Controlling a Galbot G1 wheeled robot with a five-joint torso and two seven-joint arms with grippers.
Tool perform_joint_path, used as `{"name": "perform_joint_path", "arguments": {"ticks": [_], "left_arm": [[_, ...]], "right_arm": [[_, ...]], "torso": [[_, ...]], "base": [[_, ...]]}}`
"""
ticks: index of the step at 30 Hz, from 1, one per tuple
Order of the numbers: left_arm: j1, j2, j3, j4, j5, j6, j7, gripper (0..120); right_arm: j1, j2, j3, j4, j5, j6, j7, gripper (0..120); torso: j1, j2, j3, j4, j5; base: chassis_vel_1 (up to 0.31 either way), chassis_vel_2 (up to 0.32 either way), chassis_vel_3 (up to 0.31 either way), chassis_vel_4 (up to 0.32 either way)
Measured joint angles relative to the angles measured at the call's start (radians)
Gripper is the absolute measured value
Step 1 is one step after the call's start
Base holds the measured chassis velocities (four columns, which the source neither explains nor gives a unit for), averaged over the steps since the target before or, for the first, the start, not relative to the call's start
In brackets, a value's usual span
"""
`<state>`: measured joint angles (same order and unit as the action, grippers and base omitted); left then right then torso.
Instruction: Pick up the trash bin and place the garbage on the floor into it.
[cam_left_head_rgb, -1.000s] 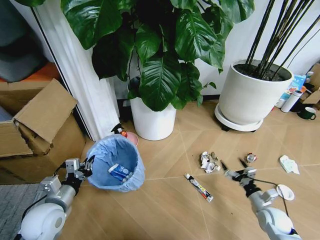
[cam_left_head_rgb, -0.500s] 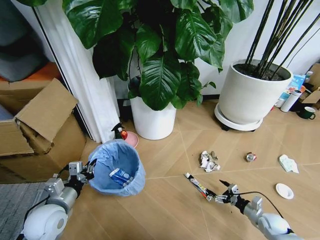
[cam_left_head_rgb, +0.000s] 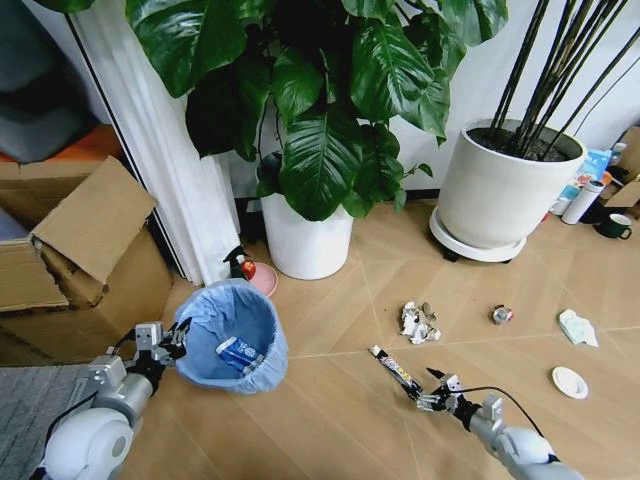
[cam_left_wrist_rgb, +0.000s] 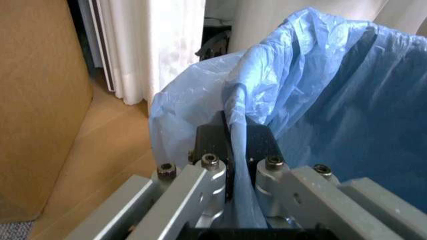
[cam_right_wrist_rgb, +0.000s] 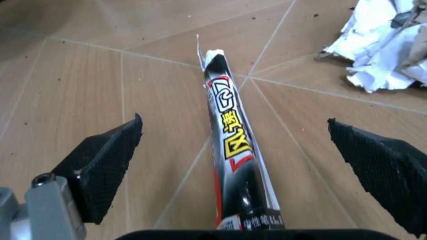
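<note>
1. Here, the left gripper (cam_left_head_rgb: 172, 338) is clamped on the near-left rim of the bin (cam_left_head_rgb: 232, 335); in the left wrist view its fingers (cam_left_wrist_rgb: 212, 181) pinch a fold of the blue bag (cam_left_wrist_rgb: 320, 110) between them.
2. The bin stands on the floor (cam_left_head_rgb: 330, 420) beside a cardboard box (cam_left_head_rgb: 75, 250), in front of the white curtain (cam_left_head_rgb: 160, 150), with a blue-white packet (cam_left_head_rgb: 239, 353) lying inside it.
3. The right gripper (cam_left_head_rgb: 428, 393) is low over the floor with its jaws wide apart, at the near end of the stick wrapper (cam_left_head_rgb: 394, 371).
4. In the right wrist view the wrapper (cam_right_wrist_rgb: 235, 150) runs lengthwise down the middle of the gap, and neither pad (cam_right_wrist_rgb: 107, 160) touches it.
5. Beyond its far end lies a crumpled paper wad (cam_left_head_rgb: 418, 322).
6. Further right on the floor are a small red-silver piece (cam_left_head_rgb: 501, 314), a white tissue (cam_left_head_rgb: 578, 327) and a round white lid (cam_left_head_rgb: 570, 381), all well apart.
</note>
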<state>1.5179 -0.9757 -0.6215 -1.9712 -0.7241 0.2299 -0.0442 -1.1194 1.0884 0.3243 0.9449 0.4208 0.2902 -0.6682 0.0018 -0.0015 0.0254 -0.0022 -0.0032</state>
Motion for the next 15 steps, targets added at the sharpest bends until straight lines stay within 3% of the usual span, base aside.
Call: {"name": "perform_joint_path", "arguments": {"ticks": [6,10,12,15], "left_arm": [[0.0,-0.001,0.0,-0.004,-0.003,0.001,0.0,0],[0.0,-0.001,-0.001,-0.006,-0.009,0.001,-0.001,0],[0.0,0.001,-0.002,-0.006,-0.01,0.001,-0.001,0],[0.0,0.006,-0.006,-0.007,-0.017,0.001,-0.001,0]], "right_arm": [[0.039,0.008,-0.032,-0.05,-0.027,0.0,0.008,98],[0.071,0.023,-0.066,-0.094,-0.035,-0.002,0.012,77],[0.075,0.027,-0.069,-0.102,-0.037,-0.002,0.012,75],[0.084,0.036,-0.071,-0.122,-0.046,-0.002,0.012,64]], "torso": [[0.0,0.0,0.0,-0.0001,0.0],[0.0,0.0,0.0,0.0,0.0],[0.0,0.0,0.0,0.0,0.0002],[0.0,0.0,0.0,0.0001,0.0003]], "base": [[0.0,0.0,0.0,0.0],[0.0,0.0,0.0,0.0],[0.0,0.0,0.0,0.0],[0.0,0.0,0.0,0.0]]}}
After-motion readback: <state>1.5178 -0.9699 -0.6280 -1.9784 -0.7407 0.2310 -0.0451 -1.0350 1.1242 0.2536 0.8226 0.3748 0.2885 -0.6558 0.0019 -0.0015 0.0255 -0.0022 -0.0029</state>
